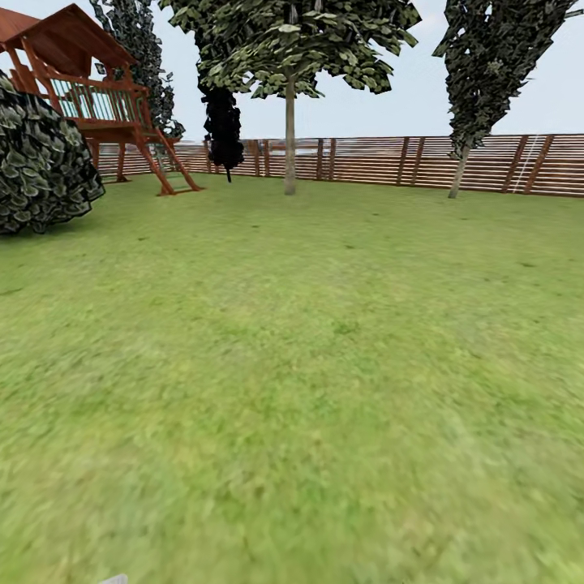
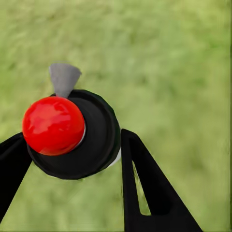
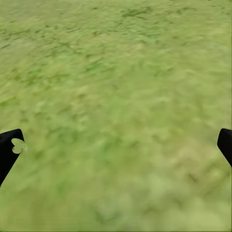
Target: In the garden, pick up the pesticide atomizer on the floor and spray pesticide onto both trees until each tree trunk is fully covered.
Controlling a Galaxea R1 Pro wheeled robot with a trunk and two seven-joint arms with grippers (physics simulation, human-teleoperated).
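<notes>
Lawn: one mottled green floor (image 1: 308, 389) ran to one slatted brown fence (image 1: 422, 161).
Trees: one straight grey-tan tree trunk (image 1: 289, 138) stood by the fence.
Left gripper (image 2: 75, 145): two black fingers (image 2: 145, 183) clamped one pesticide atomizer (image 2: 72, 133), red-capped, between them.
Right gripper (image 3: 116, 150): two fingertips (image 3: 9, 147) spread wide, holding nothing.
Writing: none legible.

Glossy red atomizer (image 2: 53, 125) knob, matt black cap; slatted wooden fence (image 1: 422, 162).
</notes>
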